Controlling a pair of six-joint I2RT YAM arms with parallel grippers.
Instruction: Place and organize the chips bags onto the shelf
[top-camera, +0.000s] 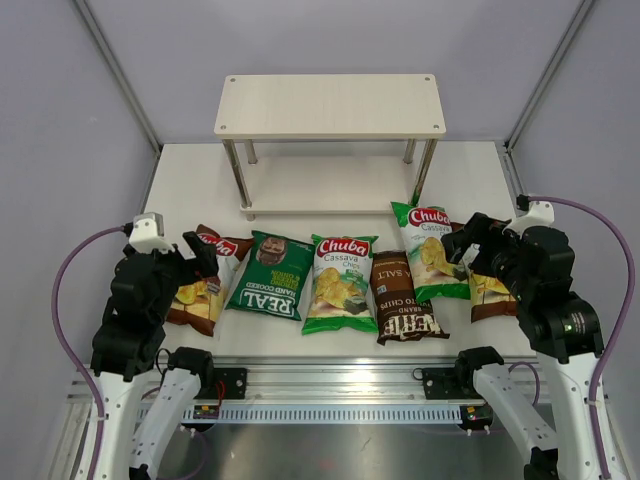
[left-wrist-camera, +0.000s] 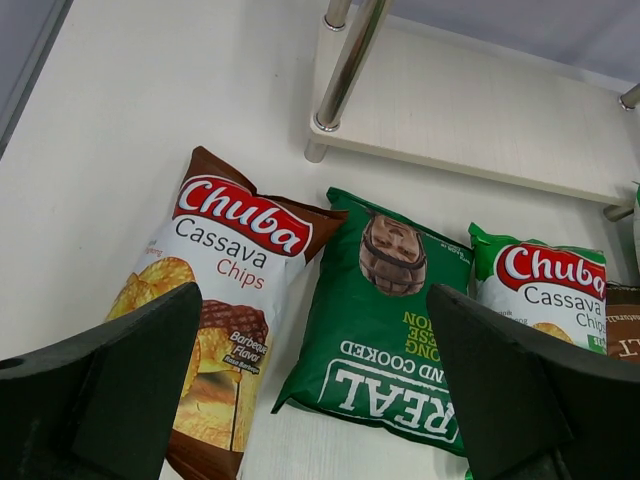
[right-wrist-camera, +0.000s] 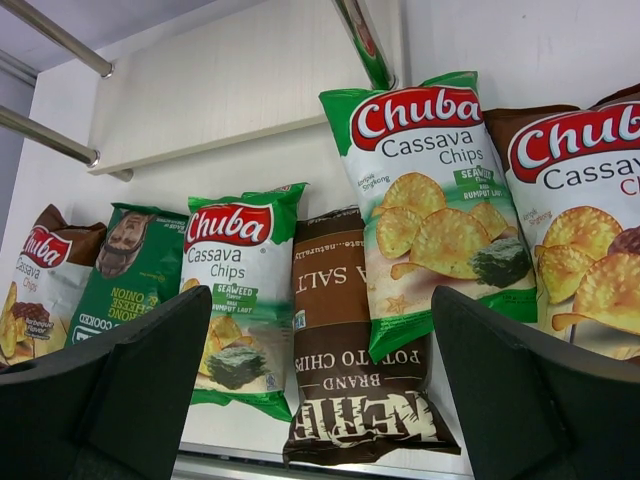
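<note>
Chips bags, six, glossy crinkled pillow packs, lying flat in one row on the white table, in front of the shelf; none shelved yet.
- Row, left to right: left brown Chuba bag, dark-green bag, middle light-green Chuba bag, dark-brown bag, right light-green Chuba bag, right brown Chuba bag.
- Shelf: two pale wood-look boards on thin shiny metal legs.
- My left pincer and my right pincer: jaws wide, holding nothing, each over its own end of the row, likely for the first picks.

Shelf pale wood, silver legs. Light-green Chuba bags; brown-white Chuba bags. REAL bag dark-green; Kettle bag dark-brown.
</note>
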